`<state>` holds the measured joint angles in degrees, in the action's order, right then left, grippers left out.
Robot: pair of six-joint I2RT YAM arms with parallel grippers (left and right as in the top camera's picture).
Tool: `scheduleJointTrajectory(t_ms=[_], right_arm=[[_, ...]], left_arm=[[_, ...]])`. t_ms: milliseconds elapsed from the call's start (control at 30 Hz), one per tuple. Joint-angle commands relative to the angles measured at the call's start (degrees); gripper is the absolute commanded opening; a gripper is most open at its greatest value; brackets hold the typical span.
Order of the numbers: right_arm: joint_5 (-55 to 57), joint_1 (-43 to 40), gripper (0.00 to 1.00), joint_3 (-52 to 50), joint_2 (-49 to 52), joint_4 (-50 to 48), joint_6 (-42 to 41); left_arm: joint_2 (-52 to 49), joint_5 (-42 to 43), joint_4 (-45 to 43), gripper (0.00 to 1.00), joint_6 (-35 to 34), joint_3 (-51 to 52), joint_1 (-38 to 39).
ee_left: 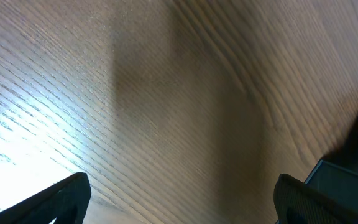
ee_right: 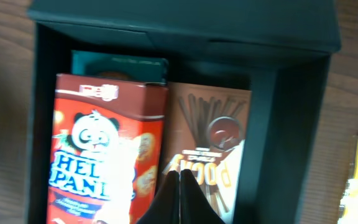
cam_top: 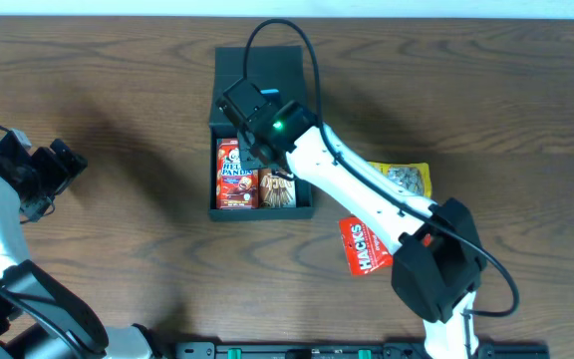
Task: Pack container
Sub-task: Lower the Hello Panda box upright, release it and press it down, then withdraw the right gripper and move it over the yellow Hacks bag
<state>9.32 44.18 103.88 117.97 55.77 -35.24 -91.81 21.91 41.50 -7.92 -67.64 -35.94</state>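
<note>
- Left claw (ee_left: 182, 208) – far out to the left, idle over bare table (cam_top: 118, 100). Fingers spread wide, nothing between them. A dark corner shows at its right edge; probably the container, can't be sure.
- Container (cam_top: 263, 212) – sits mid-table, directly beneath the right claw, lid flap (cam_top: 259, 72) laid open on the far side of it.
- Red panda box (ee_right: 104, 149) – inside, just left of the right claw's tips. Its far end seems to ride over a teal packet (ee_right: 120, 65), so it may not lie flat.
- Right claw (ee_right: 180, 186) – tips pressed together, gripping nothing, hanging over the seam between the red box and the brown one.
- Brown stick-biscuit box (ee_right: 213, 130) – just right of the tips, touching the red box. A dark strip of floor shows between it and the container's right wall.
- Yellow packet (cam_top: 407, 179) and red packet (cam_top: 365, 249) – out on the table, well right of the claw and partly under its arm. Not packed yet.
- My read: two items to go. To do it well – lift straight up clear of the walls before swinging right, spread the fingers before coming down, take the packet by an edge, not the puffy middle.
- Risk: closed tips dragging across the boxes would skew them. Space left looks tight; the packets may need to lie on top.
</note>
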Motion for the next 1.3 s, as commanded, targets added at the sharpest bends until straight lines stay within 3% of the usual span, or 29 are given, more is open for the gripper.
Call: scheduleJointTrajectory(t_ms=[0, 700, 933, 1133, 1267], right_arm=[[0.74, 0.31, 0.02, -0.09, 3.08, 0.87, 2.34], [-6.38, 3.02, 0.02, -0.09, 8.15, -0.50, 4.68], [-2.69, 2.21, 0.02, 0.09, 8.13, 0.59, 4.72], [2.93, -0.26, 0.01, 5.57, 3.06, 10.25, 6.38], [6.56, -3.10, 0.01, 7.13, -3.61, 10.95, 10.82]], left_arm=[[0.85, 0.22, -0.20, 0.95, -0.70, -1.16, -0.04], [0.85, 0.22, -0.20, 0.95, -0.70, -1.16, -0.04], [0.85, 0.20, -0.17, 0.95, -0.68, -1.16, -0.04], [0.85, 0.17, -0.20, 0.95, -0.66, -1.16, -0.04], [0.85, 0.17, -0.20, 0.95, -0.68, -1.16, -0.02]])
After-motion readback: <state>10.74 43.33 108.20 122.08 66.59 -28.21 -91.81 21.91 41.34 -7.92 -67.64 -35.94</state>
